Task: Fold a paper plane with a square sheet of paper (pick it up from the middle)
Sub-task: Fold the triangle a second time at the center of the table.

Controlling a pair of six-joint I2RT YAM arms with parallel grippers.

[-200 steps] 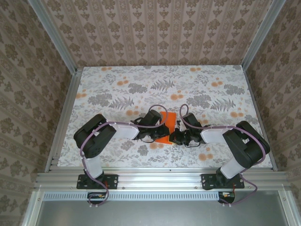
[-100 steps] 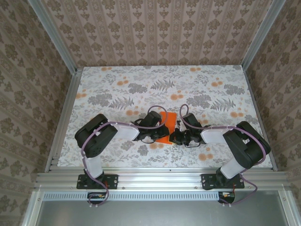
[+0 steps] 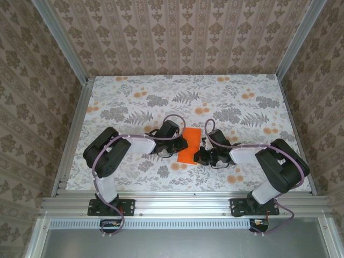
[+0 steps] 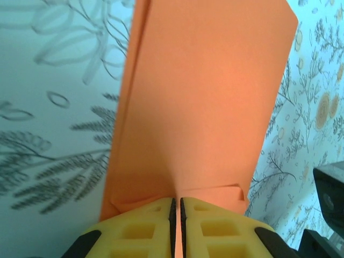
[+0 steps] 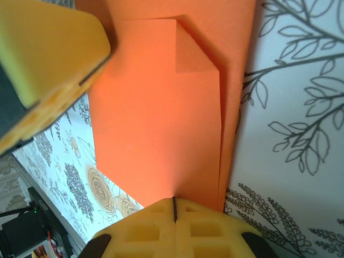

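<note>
overhead: bright, even, diffuse light; faint soft shadows on the floral table cover (image 3: 134, 102); sharp throughout.
left wrist: cyan cast; orange paper (image 4: 204, 97) mostly sharp; cover print at left blurred; yellow fingers (image 4: 134, 231) soft at bottom edge.
right wrist: neutral colour; dark shadows along the paper's fold steps; left gripper's finger (image 5: 48, 54) out of focus top-left.
</note>
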